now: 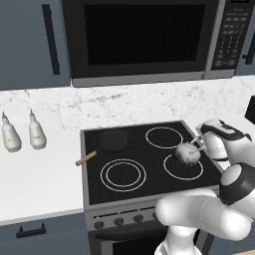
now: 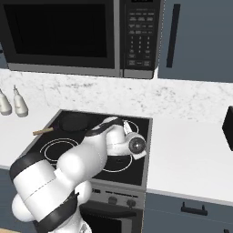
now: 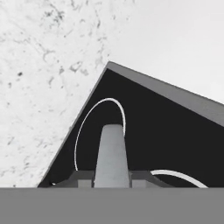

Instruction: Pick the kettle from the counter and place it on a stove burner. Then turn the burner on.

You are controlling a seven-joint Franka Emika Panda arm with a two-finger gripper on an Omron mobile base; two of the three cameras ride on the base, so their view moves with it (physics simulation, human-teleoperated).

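kettle (image 1: 187,153) gripped by fingers (image 1: 198,145), over front-right stove burner (image 1: 183,167)

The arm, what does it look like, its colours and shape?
The arm is glossy white, built of fat rounded segments with dark bands at the joints. A round grey cap with a dark centre marks one joint near the wrist. The wrist is white with a black stripe. No cables show.

Stove (image 1: 149,149) glossy black glass; counter (image 1: 35,174) smooth plain white; kettle (image 1: 187,153) mottled.
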